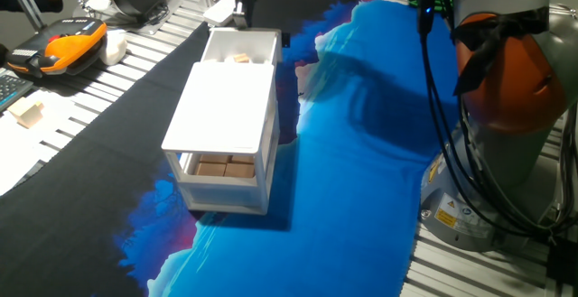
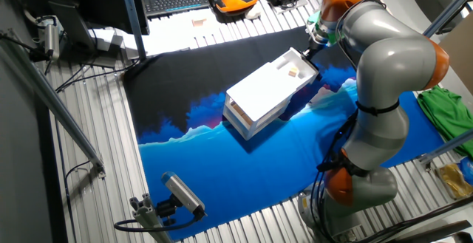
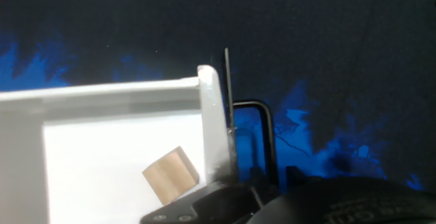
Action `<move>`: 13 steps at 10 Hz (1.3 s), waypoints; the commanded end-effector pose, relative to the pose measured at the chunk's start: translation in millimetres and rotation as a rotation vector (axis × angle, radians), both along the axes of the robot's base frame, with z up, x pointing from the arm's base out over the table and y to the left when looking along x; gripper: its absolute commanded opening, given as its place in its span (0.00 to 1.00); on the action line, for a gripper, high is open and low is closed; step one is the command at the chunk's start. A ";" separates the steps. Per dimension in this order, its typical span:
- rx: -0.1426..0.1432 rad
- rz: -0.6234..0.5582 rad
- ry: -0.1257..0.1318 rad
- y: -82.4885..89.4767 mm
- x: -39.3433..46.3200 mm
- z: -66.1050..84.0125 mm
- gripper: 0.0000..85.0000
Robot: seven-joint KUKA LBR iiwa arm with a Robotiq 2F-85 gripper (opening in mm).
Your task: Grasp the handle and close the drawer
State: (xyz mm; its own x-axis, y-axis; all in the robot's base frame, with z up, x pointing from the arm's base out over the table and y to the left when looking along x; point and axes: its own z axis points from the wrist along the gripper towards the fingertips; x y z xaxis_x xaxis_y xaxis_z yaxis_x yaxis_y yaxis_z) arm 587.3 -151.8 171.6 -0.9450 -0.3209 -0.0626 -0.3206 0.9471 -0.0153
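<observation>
Hand view: gripper (image 3: 235, 183) at drawer (image 3: 122, 135) handle (image 3: 262, 139), clench unclear; wooden block (image 3: 170, 174) inside, lower left.

- A small white 2-tier cabinet (image 1: 226, 134) is seen standing on a blue and black cloth (image 1: 361, 153) spread over the table.
- The shallow white box-shaped upper drawer (image 1: 242, 48) is shown pulled out at the cabinet's far end, with 1 tan wooden block (image 1: 238, 60) lying inside.
- More tan wooden blocks (image 1: 222, 166) are visible in the lower tier.
- The dark 2-finger gripper (image 1: 242, 10) is positioned at the drawer's far edge; how its jaws stand cannot be made out.
- The grey and orange robot base (image 1: 506, 89) is seen at the right, with black cables (image 1: 438, 80) hanging beside it.
- An orange and black handheld device (image 1: 72, 46) is laid at the upper left.
</observation>
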 end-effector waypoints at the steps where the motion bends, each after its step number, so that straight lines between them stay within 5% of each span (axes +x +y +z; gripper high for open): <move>1: 0.002 0.000 0.001 0.0 -0.2 -0.1 0.40; 2: 0.003 0.000 0.003 0.0 -0.2 0.0 0.20; 8: 0.013 0.015 0.006 -0.6 -1.1 -0.3 0.20; 9: 0.018 0.027 0.012 -0.7 -1.6 -0.3 0.00; 13: 0.000 0.021 -0.006 -0.2 -2.9 -0.4 0.00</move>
